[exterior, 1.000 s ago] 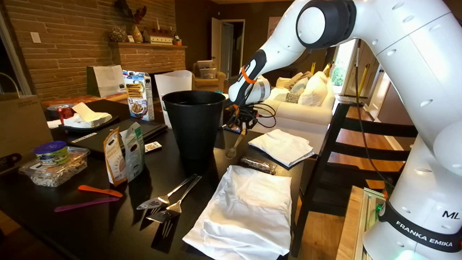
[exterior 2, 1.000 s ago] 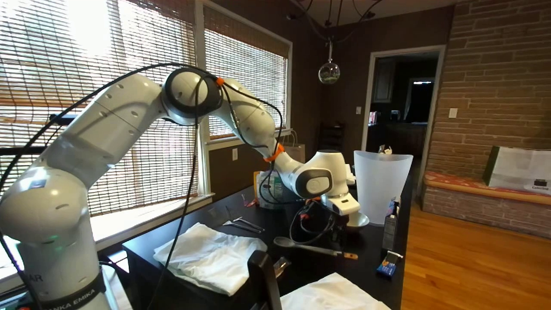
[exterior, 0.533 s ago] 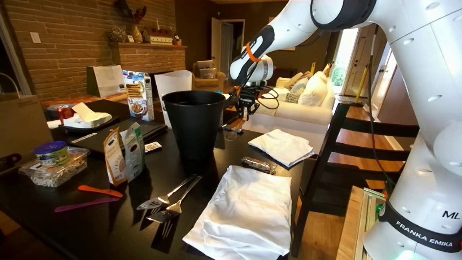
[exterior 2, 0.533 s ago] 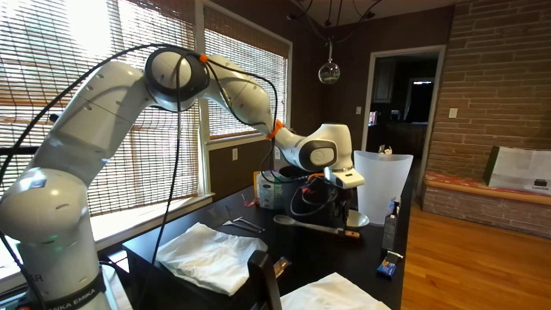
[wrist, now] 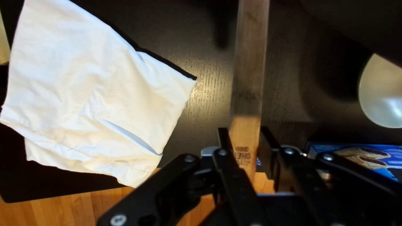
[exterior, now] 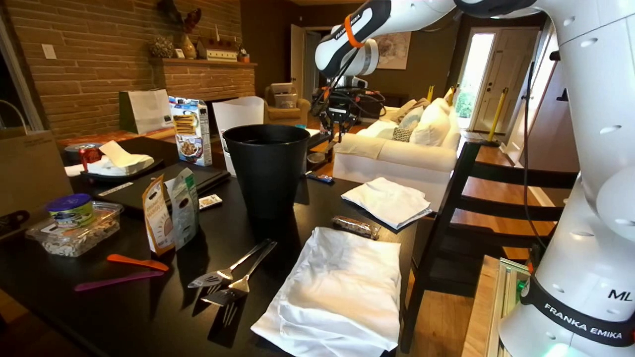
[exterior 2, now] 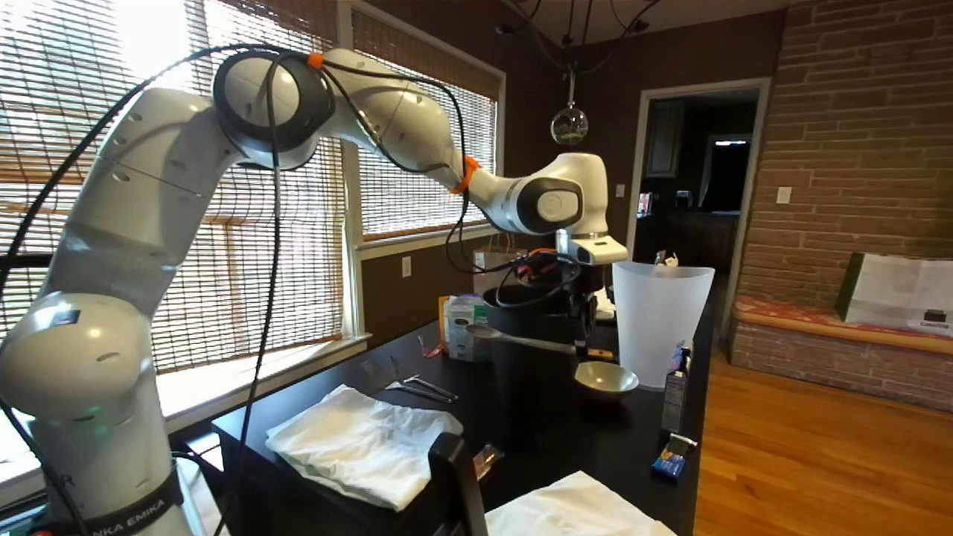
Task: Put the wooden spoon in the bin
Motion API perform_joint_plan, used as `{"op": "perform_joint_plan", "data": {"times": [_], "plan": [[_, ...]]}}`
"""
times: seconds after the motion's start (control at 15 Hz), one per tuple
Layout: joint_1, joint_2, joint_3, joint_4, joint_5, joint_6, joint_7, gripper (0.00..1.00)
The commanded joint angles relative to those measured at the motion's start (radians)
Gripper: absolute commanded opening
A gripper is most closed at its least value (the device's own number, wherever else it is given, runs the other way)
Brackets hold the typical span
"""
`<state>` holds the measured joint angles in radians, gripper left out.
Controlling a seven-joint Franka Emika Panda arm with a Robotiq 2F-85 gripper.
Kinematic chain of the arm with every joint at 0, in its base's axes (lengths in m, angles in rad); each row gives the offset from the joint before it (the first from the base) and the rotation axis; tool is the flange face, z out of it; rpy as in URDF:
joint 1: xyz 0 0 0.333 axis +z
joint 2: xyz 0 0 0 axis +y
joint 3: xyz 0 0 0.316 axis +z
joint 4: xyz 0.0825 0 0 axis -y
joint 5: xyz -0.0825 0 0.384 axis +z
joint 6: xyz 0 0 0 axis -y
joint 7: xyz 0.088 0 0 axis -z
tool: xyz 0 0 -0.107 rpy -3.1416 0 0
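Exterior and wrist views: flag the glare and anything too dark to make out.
Wrist view: sheen on the dark table beside the white cloth; in an exterior view, daylight washes out part of the window blind; in an exterior view, the metal utensils glint, and the inside of the bin shows almost no detail.

Brick wall [exterior: 114, 64], cream sofa [exterior: 402, 153], wooden floor [exterior 2: 804, 439]

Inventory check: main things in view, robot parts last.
wooden spoon: one, brown, above table
bin: one, black, on table
tall container: one, white, on table
bowl: one, pale, on table
cloths: two, white, on table
metal utensils: two, silver, on table
plastic utensils: two, orange and purple, on table
pouches: two, orange and green, on table
cereal box: one, blue-white, on table
couch: one, cream, beyond table
arm: one, white, over table
hand: one, black, gripping wooden spoon
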<state>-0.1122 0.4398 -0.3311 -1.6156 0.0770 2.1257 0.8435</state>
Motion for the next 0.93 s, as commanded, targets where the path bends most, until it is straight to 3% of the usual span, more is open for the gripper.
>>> {"op": "perform_joint_plan", "data": {"times": [0.0,0.53,0.87], "plan": [[-0.01,-0.021,0.03,0.079,-0.019,-0.114,0.054,0.07],[-0.014,-0.001,0.086,0.22,0.026,-0.1,0.173,0.07],[0.012,0.033,0.096,0.251,-0.025,0.062,0.247,0.07]]}}
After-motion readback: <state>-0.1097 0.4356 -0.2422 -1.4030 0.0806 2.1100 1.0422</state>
